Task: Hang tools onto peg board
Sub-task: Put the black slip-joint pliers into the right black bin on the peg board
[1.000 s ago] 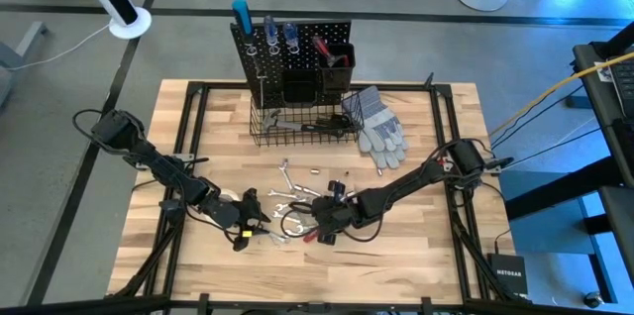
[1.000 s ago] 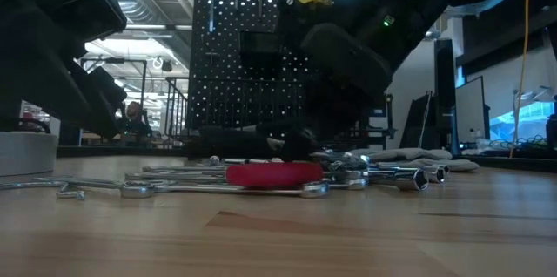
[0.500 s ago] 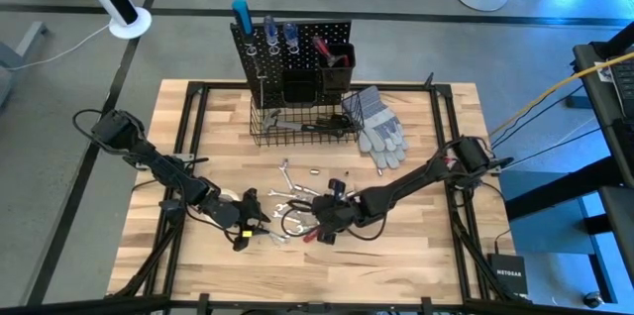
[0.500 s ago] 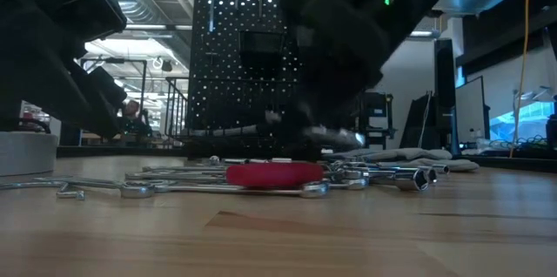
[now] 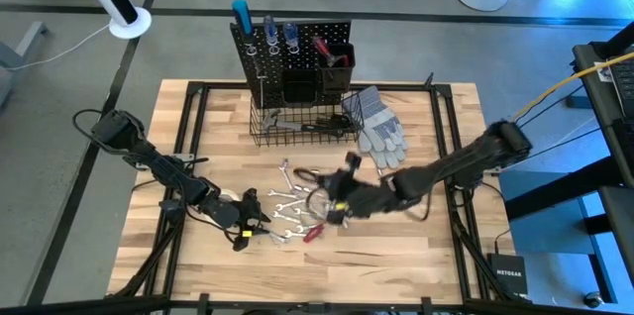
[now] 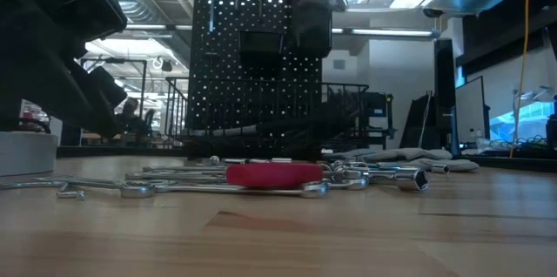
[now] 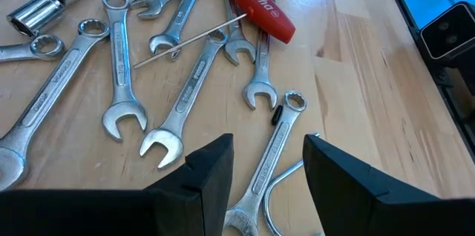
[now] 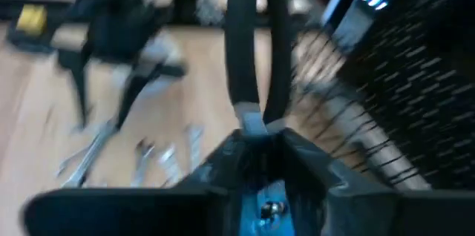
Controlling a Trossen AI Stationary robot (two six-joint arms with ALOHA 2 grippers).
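The right gripper (image 8: 254, 136) is clenching what looks like a tool with a dark looped handle (image 8: 243, 50), though exactly which tool it is I cannot tell, and it is hanging above the surface (image 5: 396, 248) out in front of the peg board (image 5: 297, 33), with its arm reaching in from the side where the grey gloves (image 5: 376, 127) are lying. Over on the other side, the left gripper (image 7: 267, 169) is waiting released and empty, hovering low over the pile, farther from the peg board than its partner. Beneath it, silver wrenches (image 7: 119, 80) are sprawling in a loose fan, a red-handled screwdriver (image 7: 260, 10) is lying among them, and a socket (image 7: 43, 0) is sitting at the edge of the heap. Up on the peg board, blue-handled screwdrivers (image 5: 269, 30) and a red-handled tool (image 5: 322, 46) are already hanging, and the wire basket (image 5: 302, 125) at its base is holding a few pieces. So a start is made, but most of the pile is waiting on the surface, and this tool, by my reading, is not yet hung.
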